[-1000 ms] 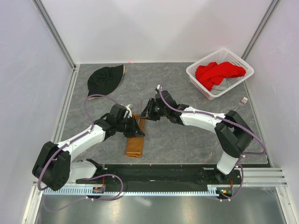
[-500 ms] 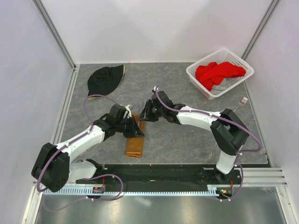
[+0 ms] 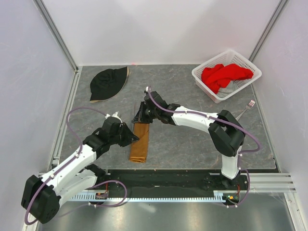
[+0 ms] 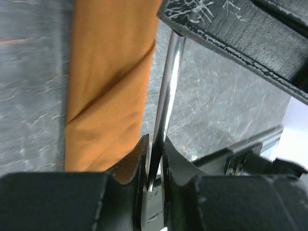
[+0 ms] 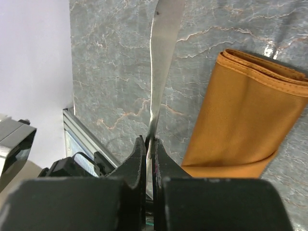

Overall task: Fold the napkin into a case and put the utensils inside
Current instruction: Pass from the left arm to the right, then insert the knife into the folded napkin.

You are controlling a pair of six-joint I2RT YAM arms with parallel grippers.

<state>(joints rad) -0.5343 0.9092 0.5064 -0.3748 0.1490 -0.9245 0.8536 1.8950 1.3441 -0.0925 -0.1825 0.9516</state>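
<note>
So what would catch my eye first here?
The folded, shiny orange-brown cloth case lies mid-table with both black grippers at it. The right gripper is shut on a thin grey metal knife by the case's far end, and what looks like the same knife runs between the fingers of the left gripper. After that, the bright red cloth in the white plastic basket at the far right, and the black hat far left.

We see twin arms in white shells with black joints: the left arm (image 3: 77,159) and right arm (image 3: 195,118), each trailed by looping purple cables (image 3: 68,127), on a black base rail (image 3: 163,179); the right end effector (image 5: 150,143) is matte black, scuffed.
</note>
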